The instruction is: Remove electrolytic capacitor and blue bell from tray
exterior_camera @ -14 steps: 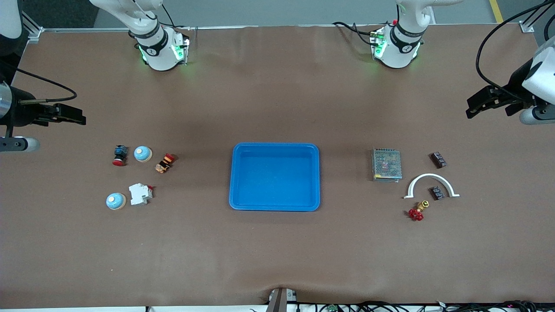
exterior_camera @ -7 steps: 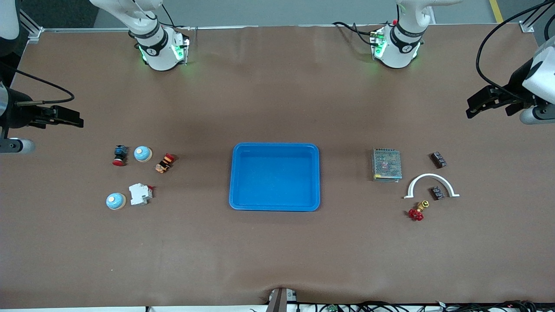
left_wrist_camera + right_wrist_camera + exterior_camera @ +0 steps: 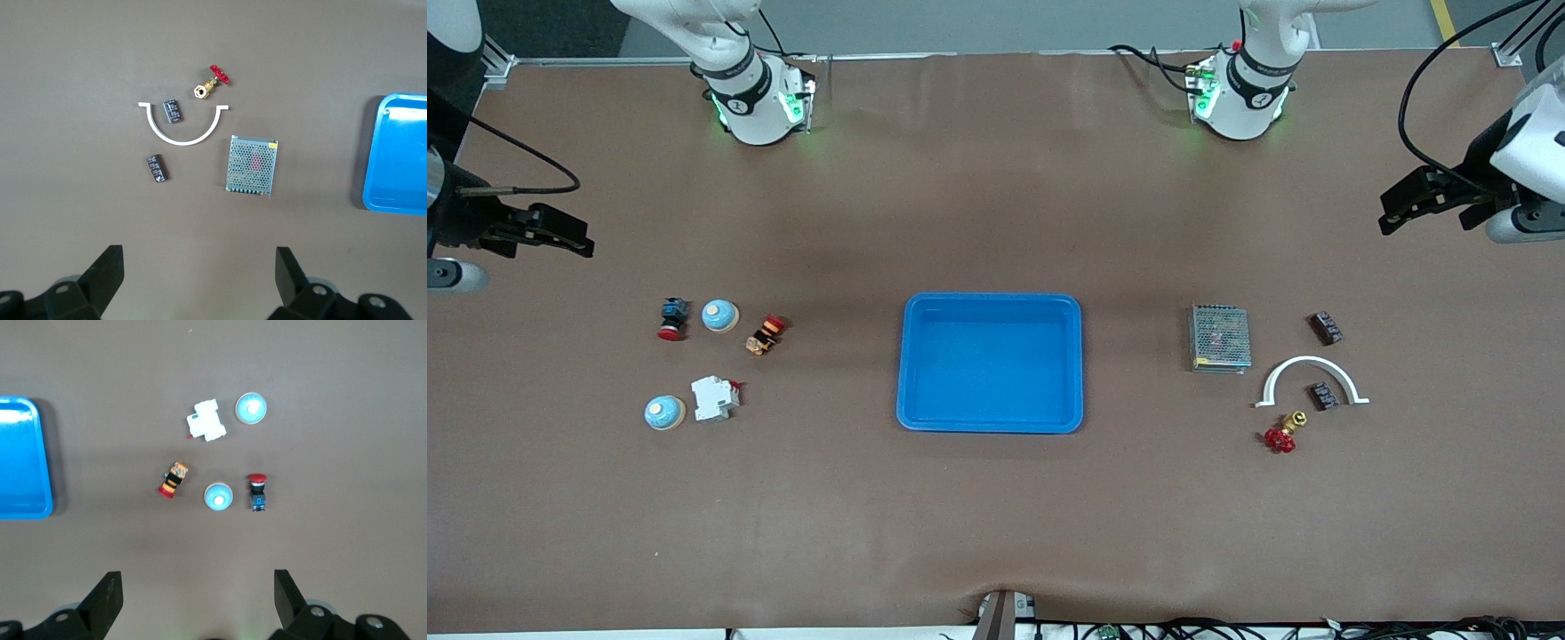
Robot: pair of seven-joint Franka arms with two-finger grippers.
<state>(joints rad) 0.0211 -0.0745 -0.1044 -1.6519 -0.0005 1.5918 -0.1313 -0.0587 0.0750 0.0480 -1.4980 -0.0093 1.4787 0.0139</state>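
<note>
— Tray (image 3: 991, 299) in the middle of the worktop, well apart from every edge. Nothing inside but bare blue floor.

— So nothing left to lift out?

— Looks that way, judging by the bare floor. Two blue bells out on the worktop toward the right arm's end. One (image 3: 719, 315) between a red-capped button (image 3: 672, 319) and an orange-and-black part (image 3: 765, 334). The other (image 3: 664, 412) nearer the front edge, just beside a white block (image 3: 714, 397).

— And the capacitor?

— Cannot tell which piece. Possibly the orange-and-black part; too small to say.

— Why two heaps at the two ends?

— Probably one heap per arm, each within easy reach, with the tray between as shared ground. Toward the left arm's end: mesh box (image 3: 1219, 338), then a white arch (image 3: 1310, 363) set around one black block (image 3: 1322, 395). Second black block (image 3: 1325, 327) farther from the front edge. Red-handled valve (image 3: 1282, 434) near one foot of the arch, nearest the front edge of that heap.

— Arms?

— Both still moving slowly. Left jaws over the worktop's edge at the left arm's end, wide apart, empty. Right jaws over the edge at the right arm's end, likewise wide apart, gripping nothing.

— Why so far out and so high?

— Likely to stay clear of the parts and give each wrist camera a full look down on its own heap.
</note>
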